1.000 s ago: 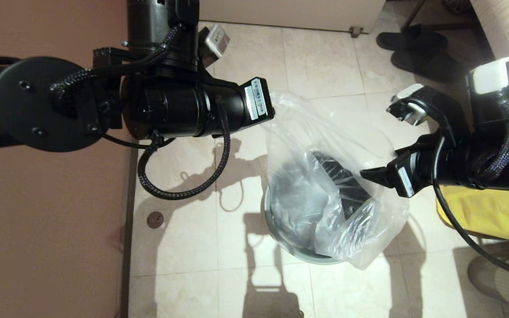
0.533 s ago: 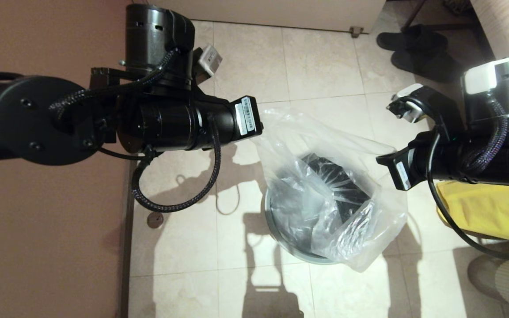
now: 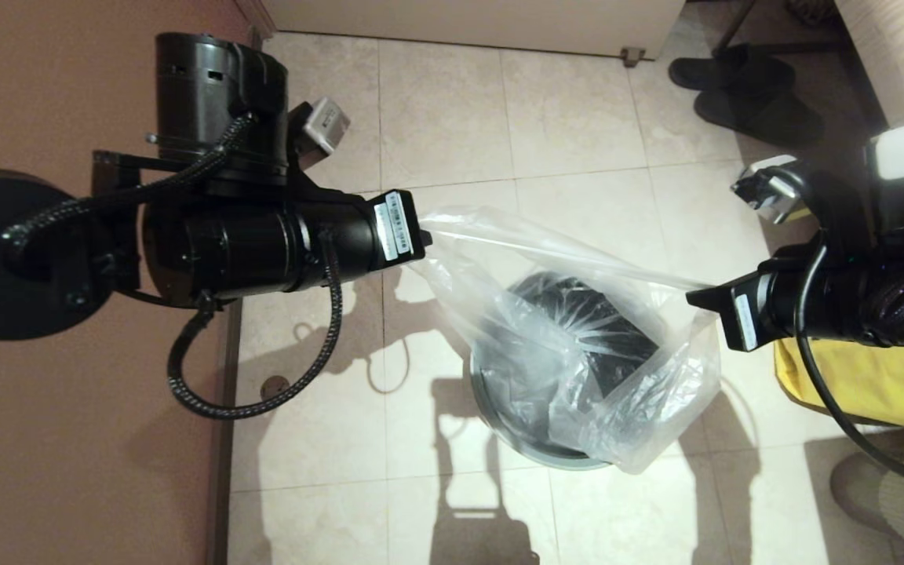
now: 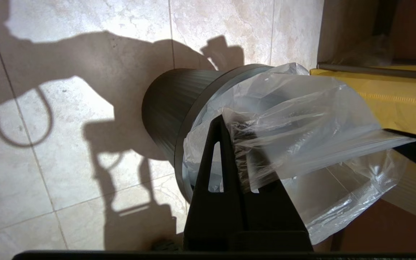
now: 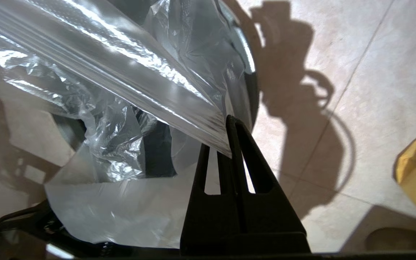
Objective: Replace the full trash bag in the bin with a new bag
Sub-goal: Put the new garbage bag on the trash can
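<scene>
Clear, crinkly plastic stretches between the two arms: the new bag [image 3: 577,345] is pulled taut along its upper edge from the left tool [image 3: 421,234] across to the right tool [image 3: 695,297], and the rest of it sags below that edge into and over the mouth of the bin [image 3: 491,408]. The left tool is clamped tight on one corner of the bag's rim, as the left wrist view shows, where the film bunches against the tip of its closed fingers [image 4: 222,144] and spreads away from them toward the bin [image 4: 164,108]. The right tool is likewise closed on the opposite side of the rim; in the right wrist view a flat, tight sheet of the bag [image 5: 121,72] runs straight into the point where its fingers [image 5: 235,144] meet. The bin stands on the tiled floor [image 3: 436,110] below and between the two tools, nearer the right one, with its grey rim and black ribbed inside showing through the film. A loose fold of the bag hangs over the bin's rim on the side toward the right tool. Just beneath the right arm, behind the right tool, lies a yellow sack [image 3: 868,384]. A pair of dark slippers [image 3: 742,86] sits on the floor well beyond the bin, away from both tools.
</scene>
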`<state>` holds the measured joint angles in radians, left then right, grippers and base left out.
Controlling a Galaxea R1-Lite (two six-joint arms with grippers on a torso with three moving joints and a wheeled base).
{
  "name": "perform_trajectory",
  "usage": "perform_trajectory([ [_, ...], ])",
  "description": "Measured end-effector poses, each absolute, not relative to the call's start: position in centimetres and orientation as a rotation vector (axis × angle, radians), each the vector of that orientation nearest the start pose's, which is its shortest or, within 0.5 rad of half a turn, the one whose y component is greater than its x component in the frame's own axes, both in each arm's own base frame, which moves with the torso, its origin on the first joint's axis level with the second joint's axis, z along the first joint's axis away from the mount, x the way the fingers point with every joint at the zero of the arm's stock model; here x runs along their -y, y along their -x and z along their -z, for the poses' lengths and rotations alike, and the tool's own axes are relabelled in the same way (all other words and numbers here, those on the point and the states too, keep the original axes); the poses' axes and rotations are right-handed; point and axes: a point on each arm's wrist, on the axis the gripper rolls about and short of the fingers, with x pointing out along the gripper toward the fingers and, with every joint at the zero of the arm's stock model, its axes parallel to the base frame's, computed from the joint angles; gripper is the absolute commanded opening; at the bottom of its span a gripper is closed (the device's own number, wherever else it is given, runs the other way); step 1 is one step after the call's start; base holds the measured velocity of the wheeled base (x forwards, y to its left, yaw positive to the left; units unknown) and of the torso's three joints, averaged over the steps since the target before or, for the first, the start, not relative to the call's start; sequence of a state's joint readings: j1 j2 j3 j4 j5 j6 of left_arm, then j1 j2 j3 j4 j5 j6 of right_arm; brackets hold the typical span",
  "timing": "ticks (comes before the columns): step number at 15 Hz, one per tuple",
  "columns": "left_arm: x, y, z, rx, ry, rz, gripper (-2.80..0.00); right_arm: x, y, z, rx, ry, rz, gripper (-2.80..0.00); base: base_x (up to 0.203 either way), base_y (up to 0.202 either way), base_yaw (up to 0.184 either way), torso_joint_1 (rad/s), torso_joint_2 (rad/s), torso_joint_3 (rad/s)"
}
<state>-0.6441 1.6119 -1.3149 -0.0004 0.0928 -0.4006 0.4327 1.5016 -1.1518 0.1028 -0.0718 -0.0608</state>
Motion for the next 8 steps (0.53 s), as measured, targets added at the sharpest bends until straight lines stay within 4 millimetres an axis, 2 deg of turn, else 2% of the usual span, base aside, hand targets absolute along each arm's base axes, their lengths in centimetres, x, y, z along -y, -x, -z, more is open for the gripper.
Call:
perform_trajectory([
  [4, 16.6, -22.5, -29.0, -0.384, 0.266, 0.482, -2.80, -13.5, -22.4, -25.7, -0.506, 0.123, -0.455, -2.80, 0.000, 0.000, 0.000, 0.000, 0.00, 0.000],
  [6, 16.5, -22.4, -29.1, -0.376, 0.266, 0.484, -2.80, -14.2, -22.8, -25.0, -0.535, 0.086, -0.472, -2.80, 0.000, 0.000, 0.000, 0.000, 0.00, 0.000],
  [8, 16.6, -22.9, -29.1, -0.374, 0.261, 0.478, -2.80, -14.0, -23.9, -24.8, -0.531, 0.029, -0.500, -2.80, 0.000, 0.000, 0.000, 0.000, 0.00, 0.000],
])
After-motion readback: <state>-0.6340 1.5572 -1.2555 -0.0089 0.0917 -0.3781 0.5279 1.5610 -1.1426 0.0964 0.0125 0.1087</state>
